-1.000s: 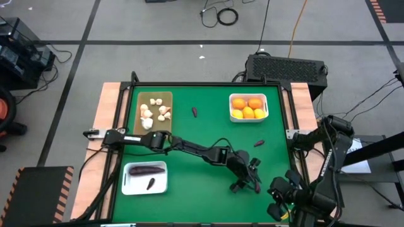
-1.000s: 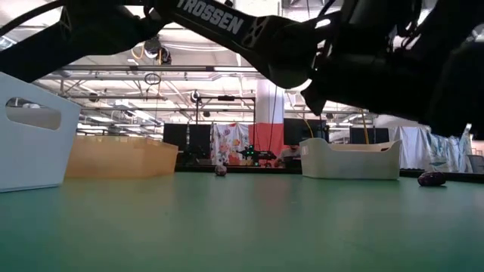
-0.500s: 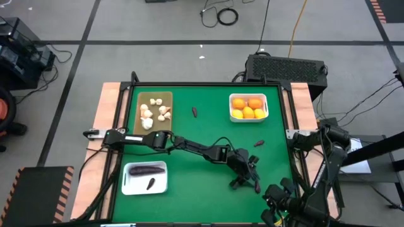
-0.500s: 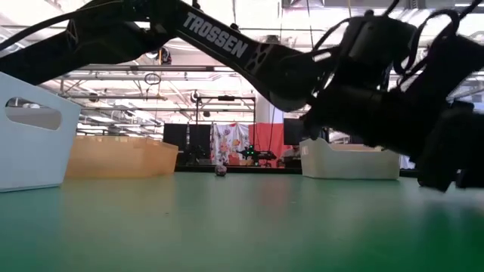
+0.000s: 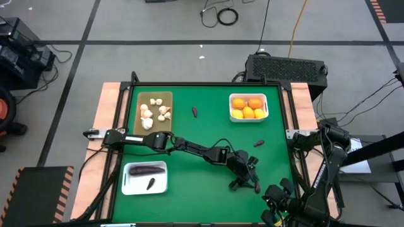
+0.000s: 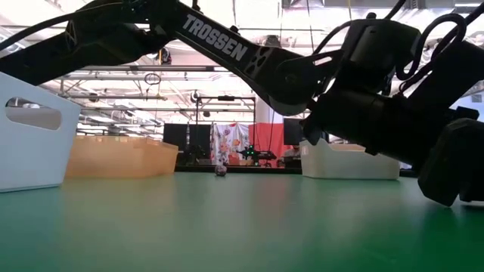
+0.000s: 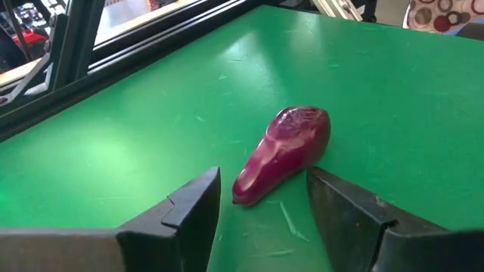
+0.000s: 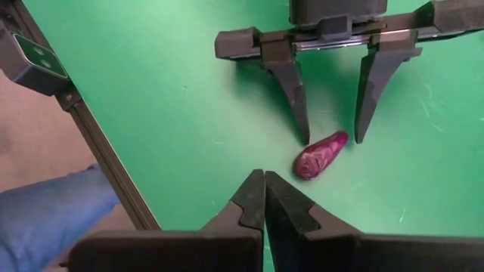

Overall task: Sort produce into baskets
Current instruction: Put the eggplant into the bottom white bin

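Two spread left fingers astride glossy teardrop purple eggplant piece; right fingers together.

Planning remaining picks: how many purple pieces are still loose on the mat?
3: one between the wooden tray and citrus tray, one right of centre, one between the left gripper's open fingers.

A: Free room? Green table bare lower centre of high view.
B: Left gripper spread around purple eggplant piece lower right; right gripper shut nearby, crowding that corner.
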`<move>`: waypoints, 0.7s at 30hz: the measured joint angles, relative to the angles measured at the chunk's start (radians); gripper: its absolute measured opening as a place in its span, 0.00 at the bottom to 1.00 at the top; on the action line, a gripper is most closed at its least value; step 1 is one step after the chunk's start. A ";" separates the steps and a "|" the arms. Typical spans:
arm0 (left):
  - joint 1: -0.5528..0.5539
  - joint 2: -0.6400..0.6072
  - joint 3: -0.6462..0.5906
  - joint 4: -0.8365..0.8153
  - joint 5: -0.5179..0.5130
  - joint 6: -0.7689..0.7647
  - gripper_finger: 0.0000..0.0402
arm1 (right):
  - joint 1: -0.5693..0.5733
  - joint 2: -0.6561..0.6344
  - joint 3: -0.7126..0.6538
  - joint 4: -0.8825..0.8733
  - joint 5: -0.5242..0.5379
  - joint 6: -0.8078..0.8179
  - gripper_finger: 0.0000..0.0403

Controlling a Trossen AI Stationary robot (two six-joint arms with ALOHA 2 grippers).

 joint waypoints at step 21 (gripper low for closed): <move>-0.001 0.000 0.000 -0.006 -0.012 -0.001 0.15 | 0.000 0.000 0.000 -0.001 0.002 -0.013 0.00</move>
